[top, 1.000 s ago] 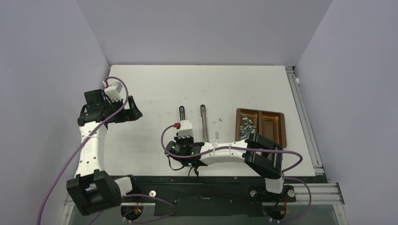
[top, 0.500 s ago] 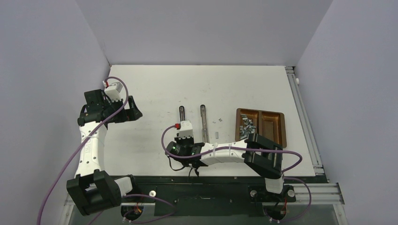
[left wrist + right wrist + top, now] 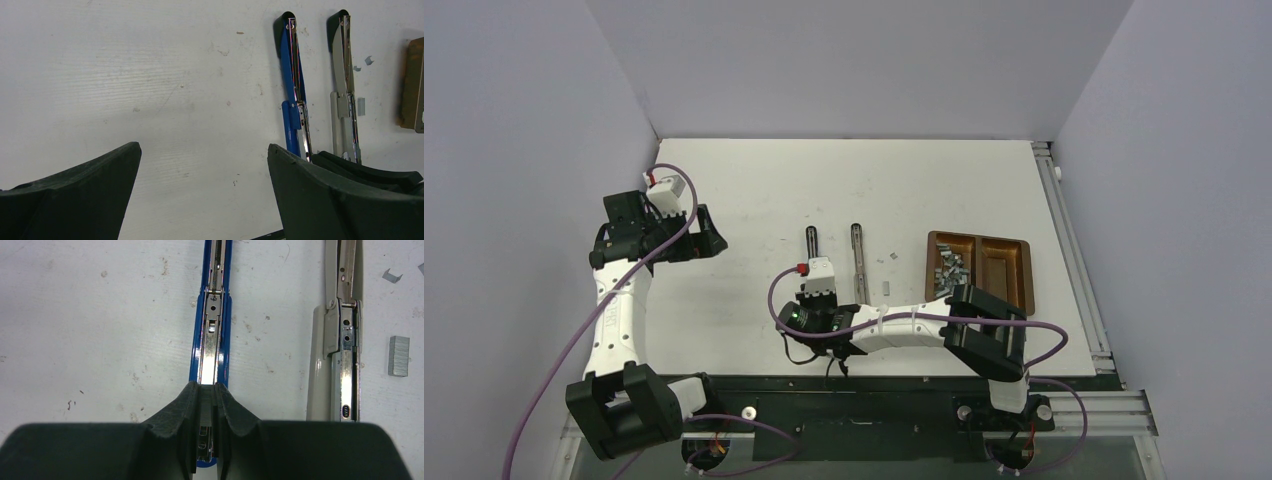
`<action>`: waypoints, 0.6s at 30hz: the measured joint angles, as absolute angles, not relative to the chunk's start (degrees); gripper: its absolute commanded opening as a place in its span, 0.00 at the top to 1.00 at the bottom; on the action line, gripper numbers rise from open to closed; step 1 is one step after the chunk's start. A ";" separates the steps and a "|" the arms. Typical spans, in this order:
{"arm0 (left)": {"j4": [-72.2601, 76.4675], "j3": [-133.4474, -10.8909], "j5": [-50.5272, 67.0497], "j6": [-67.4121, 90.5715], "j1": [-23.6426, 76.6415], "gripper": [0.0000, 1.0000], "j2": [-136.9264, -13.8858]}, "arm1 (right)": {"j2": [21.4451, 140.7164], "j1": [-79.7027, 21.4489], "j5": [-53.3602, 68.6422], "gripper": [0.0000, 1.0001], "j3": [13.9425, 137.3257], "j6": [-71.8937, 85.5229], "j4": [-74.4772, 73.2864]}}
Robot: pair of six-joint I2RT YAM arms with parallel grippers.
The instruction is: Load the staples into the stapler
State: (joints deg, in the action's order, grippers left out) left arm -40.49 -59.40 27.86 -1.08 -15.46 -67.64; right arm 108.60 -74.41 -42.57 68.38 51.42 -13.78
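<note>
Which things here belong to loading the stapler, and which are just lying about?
In the job: blue stapler, right gripper shut over its channel, staples piled in the wooden tray.
Lying about: grey stapler, loose staple strip beside it, open left gripper.

Plain lilac walls (image 3: pixel 854 60) at 9, 12 and 3 o'clock. White, scuffed table (image 3: pixel 744 180) between them. Aluminium rail (image 3: pixel 1076 280) along the 3 o'clock edge; perhaps a dark strip (image 3: pixel 904 384) at 6. Soft, even light.

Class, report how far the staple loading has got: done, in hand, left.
Done: the blue stapler and grey stapler lie open. In hand: right fingers pinch what looks like a staple strip at the blue channel. Remaining: seat it, close up; left fingers stand open.
</note>
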 measured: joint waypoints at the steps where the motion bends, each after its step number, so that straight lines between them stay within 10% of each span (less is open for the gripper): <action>1: -40.49 -59.40 27.86 -1.06 -15.46 0.04 -67.64 | 108.60 -74.41 -42.57 0.91 68.38 51.42 -13.78; 18: -40.49 -59.40 27.88 -1.04 -15.46 0.04 -67.64 | 108.64 -74.39 -42.22 0.91 67.35 51.53 -13.65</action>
State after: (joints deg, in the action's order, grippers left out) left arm -40.49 -59.40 27.88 -1.04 -15.46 -67.64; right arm 108.64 -74.39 -42.22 67.35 51.53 -13.65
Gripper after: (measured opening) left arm 0.963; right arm 0.119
